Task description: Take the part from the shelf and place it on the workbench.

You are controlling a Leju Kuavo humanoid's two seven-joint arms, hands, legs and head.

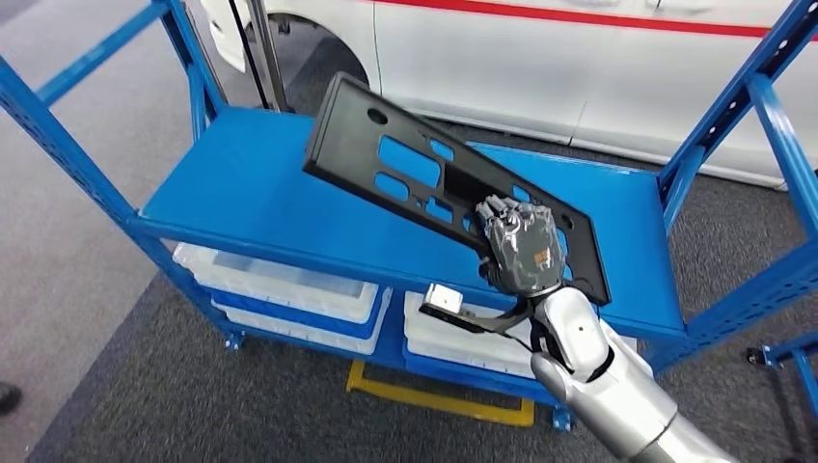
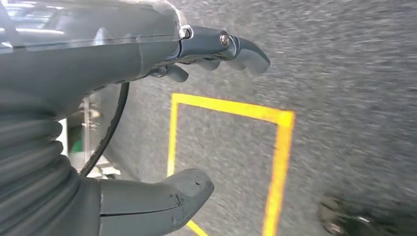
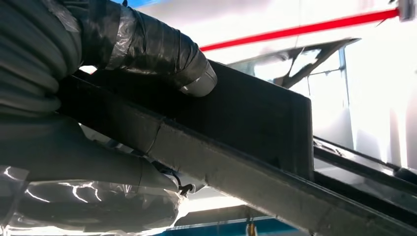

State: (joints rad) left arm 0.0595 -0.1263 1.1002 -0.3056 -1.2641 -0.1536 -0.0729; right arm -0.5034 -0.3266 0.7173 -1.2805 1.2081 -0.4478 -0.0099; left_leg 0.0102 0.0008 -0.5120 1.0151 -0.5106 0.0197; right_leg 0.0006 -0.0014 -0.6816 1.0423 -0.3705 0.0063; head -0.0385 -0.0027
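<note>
Shelving in blue steel (image 1: 251,193) spanned the head view, its uprights cut off by the frame on both sides. Behind it stood a white vehicle body (image 1: 502,68) with a red stripe, its upper portion out of frame. White bins (image 1: 289,289) sat on the lower tier, partly hidden beneath the upper deck, and a yellow floor marking (image 1: 434,397) showed below them on grey carpet.

The part (image 1: 415,174), a long black plastic panel with several cut-outs, was tilted above the upper deck, its far end raised; whether its near end touched the deck could not be told. The right hand (image 1: 521,246) gripped the panel near its lower end, fingers wrapped over the edge. In the right wrist view a taped thumb (image 3: 162,54) pressed on the panel's face (image 3: 255,118), the remaining fingers visible under the panel's edge.

The left hand (image 2: 147,113) held nothing, its thumb and fingers apart above a yellow outline on the floor (image 2: 275,147); the picture was blurred.
</note>
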